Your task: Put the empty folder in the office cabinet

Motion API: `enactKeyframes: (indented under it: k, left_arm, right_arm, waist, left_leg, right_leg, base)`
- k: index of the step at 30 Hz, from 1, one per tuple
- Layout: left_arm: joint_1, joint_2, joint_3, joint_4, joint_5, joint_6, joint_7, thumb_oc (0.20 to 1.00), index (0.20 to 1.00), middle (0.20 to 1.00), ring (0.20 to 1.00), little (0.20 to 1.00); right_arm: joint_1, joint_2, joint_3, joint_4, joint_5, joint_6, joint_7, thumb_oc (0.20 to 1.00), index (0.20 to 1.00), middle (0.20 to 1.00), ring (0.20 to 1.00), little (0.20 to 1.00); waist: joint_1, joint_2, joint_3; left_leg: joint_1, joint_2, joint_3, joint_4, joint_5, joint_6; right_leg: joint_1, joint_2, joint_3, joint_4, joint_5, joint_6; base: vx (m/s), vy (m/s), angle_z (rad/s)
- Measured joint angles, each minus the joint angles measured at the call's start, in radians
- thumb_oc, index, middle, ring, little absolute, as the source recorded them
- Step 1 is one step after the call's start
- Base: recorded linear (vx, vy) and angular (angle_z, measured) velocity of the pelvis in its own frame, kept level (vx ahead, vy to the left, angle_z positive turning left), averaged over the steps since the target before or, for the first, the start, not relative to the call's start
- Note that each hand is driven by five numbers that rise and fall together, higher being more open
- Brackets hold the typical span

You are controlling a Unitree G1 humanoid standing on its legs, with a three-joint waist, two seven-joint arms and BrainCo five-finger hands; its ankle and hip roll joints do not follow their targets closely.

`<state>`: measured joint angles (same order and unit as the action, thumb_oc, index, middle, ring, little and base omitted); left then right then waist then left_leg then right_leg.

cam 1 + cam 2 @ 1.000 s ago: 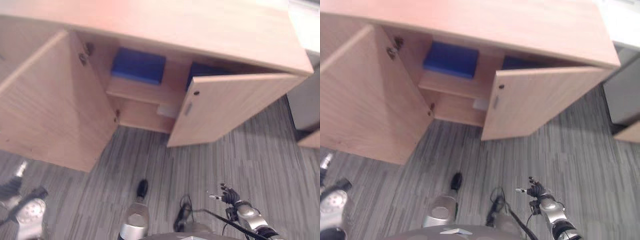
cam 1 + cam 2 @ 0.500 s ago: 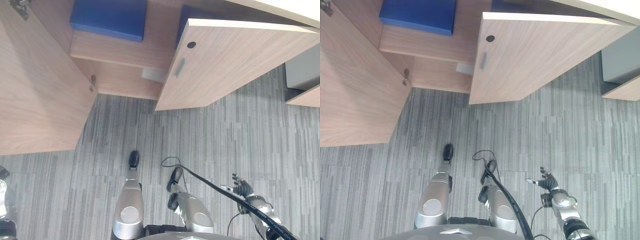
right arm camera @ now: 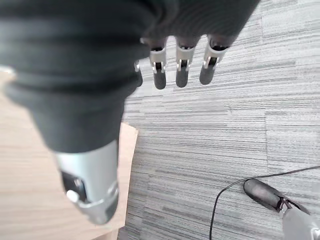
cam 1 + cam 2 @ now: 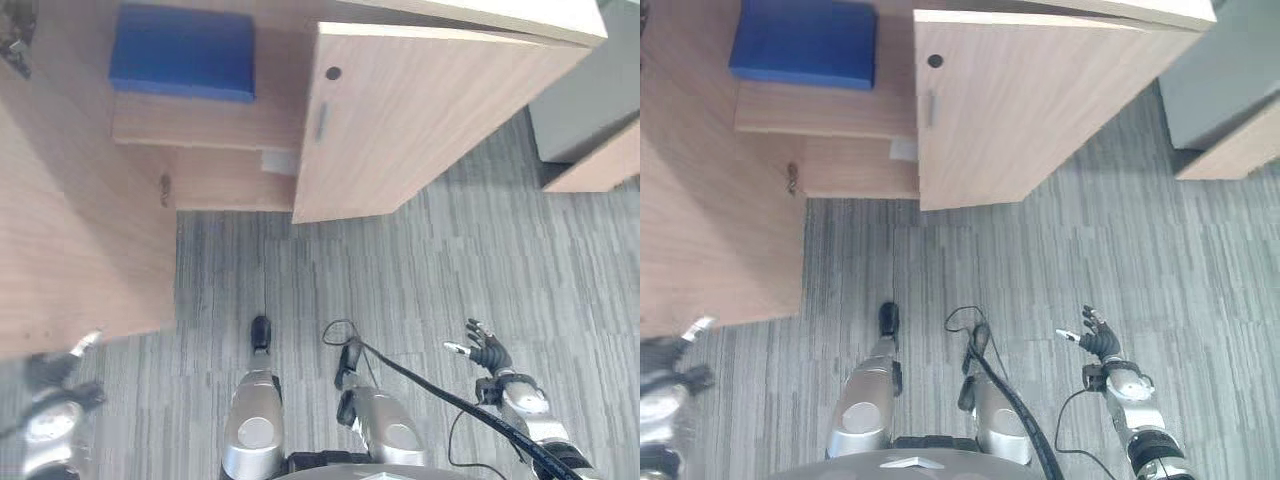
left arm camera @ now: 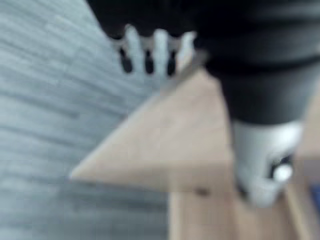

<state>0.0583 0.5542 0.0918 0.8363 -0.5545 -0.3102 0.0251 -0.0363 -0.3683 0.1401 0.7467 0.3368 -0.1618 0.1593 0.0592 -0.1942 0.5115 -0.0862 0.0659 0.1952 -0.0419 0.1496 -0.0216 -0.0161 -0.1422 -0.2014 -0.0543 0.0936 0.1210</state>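
Nearest: right hand [image 4: 1102, 344] low over the grey striped carpet [image 4: 420, 260] at lower right, fingers straight & relaxed, holding nothing; left hand [image 4: 60, 375] at lower left, blurred, just in front of the open left door [image 4: 70, 220], fingers look straight & empty in its wrist view. Further out, wooden cabinet [image 4: 400, 110] w/ both doors swung open, right door [image 4: 1020, 100] angled out over the floor. Blue folder [image 4: 805, 42] lies flat on the shelf [image 4: 190, 125] inside the cabinet, left compartment, well apart from both hands; grey unit [image 4: 590, 90] beside the cabinet at far right.
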Motion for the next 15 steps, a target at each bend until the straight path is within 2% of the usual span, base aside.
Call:
enactKeyframes:
  k: [3, 4, 6, 7, 10, 11, 15]
  left_arm:
    - [0.010, -0.030, -0.077, -0.055, 0.063, -0.001, -0.042, 1.000, 1.000, 1.000, 1.000, 1.000]
    - [0.024, -0.054, -0.124, -0.064, 0.093, 0.000, -0.062, 1.000, 1.000, 1.000, 1.000, 1.000]
    - [0.019, -0.087, -0.141, -0.064, 0.109, -0.001, -0.077, 1.000, 1.000, 1.000, 1.000, 1.000]
    - [0.009, -0.114, -0.144, -0.062, 0.115, -0.001, -0.082, 1.000, 1.000, 1.000, 1.000, 1.000]
    - [-0.008, -0.135, -0.150, -0.058, 0.145, -0.006, -0.083, 1.000, 1.000, 1.000, 1.000, 1.000]
    - [-0.040, -0.143, -0.152, -0.060, 0.149, -0.022, -0.078, 1.000, 1.000, 1.000, 1.000, 1.000]
    - [-0.125, -0.149, -0.174, -0.050, 0.153, -0.019, -0.010, 1.000, 1.000, 1.000, 1.000, 1.000]
  right_arm:
    - [0.015, 0.029, -0.001, 0.001, -0.001, 0.017, -0.032, 1.000, 1.000, 1.000, 1.000, 1.000]
    - [0.033, 0.042, 0.000, 0.000, -0.001, 0.017, -0.045, 1.000, 1.000, 1.000, 1.000, 1.000]
    - [0.063, 0.043, 0.000, 0.001, -0.001, 0.021, -0.062, 1.000, 1.000, 1.000, 1.000, 1.000]
    - [0.089, 0.043, 0.000, 0.002, -0.002, 0.031, -0.072, 1.000, 1.000, 1.000, 1.000, 1.000]
    - [0.135, 0.041, 0.000, 0.003, -0.002, 0.033, -0.087, 1.000, 1.000, 1.000, 1.000, 1.000]
    - [0.163, 0.038, -0.001, 0.003, -0.004, 0.035, -0.094, 1.000, 1.000, 1.000, 1.000, 1.000]
    - [0.194, 0.032, 0.000, 0.006, -0.015, 0.035, -0.101, 1.000, 1.000, 1.000, 1.000, 1.000]
  waist:
    - [-0.033, -0.008, -0.006]
    - [-0.056, -0.003, -0.039]
    - [-0.085, 0.013, -0.089]
    - [-0.117, 0.030, -0.133]
    - [-0.150, 0.062, -0.189]
    - [-0.175, 0.089, -0.212]
    - [-0.220, 0.144, -0.243]
  left_leg:
    - [0.025, 0.002, 0.017, -0.016, 0.001, -0.002]
    - [0.035, 0.003, 0.029, -0.028, 0.001, -0.002]
    - [0.040, 0.003, 0.045, -0.035, 0.001, -0.002]
    - [0.052, 0.002, 0.052, -0.039, 0.001, -0.002]
    - [0.080, 0.005, 0.075, -0.045, -0.010, -0.004]
    - [0.095, 0.009, 0.089, -0.046, -0.015, -0.010]
    - [0.125, 0.020, 0.118, -0.046, -0.022, -0.025]
  right_leg:
    - [0.000, 0.001, 0.018, 0.002, 0.001, 0.000]
    - [-0.002, 0.001, 0.040, 0.002, 0.001, -0.005]
    - [-0.007, 0.002, 0.055, -0.005, 0.007, -0.007]
    - [0.005, 0.007, 0.061, -0.019, 0.015, 0.000]
    - [0.021, 0.013, 0.088, -0.028, 0.022, -0.008]
    - [0.028, 0.018, 0.101, -0.028, 0.022, -0.009]
    - [0.036, 0.032, 0.137, -0.033, 0.011, -0.009]
  base:
    - [0.09, -0.026, -0.20]
    - [0.09, -0.036, -0.43]
    - [0.13, -0.034, -0.36]
    - [0.13, -0.042, -0.28]
    - [0.10, -0.035, -0.32]
    - [0.15, -0.038, -0.33]
    - [0.11, -0.029, -0.30]
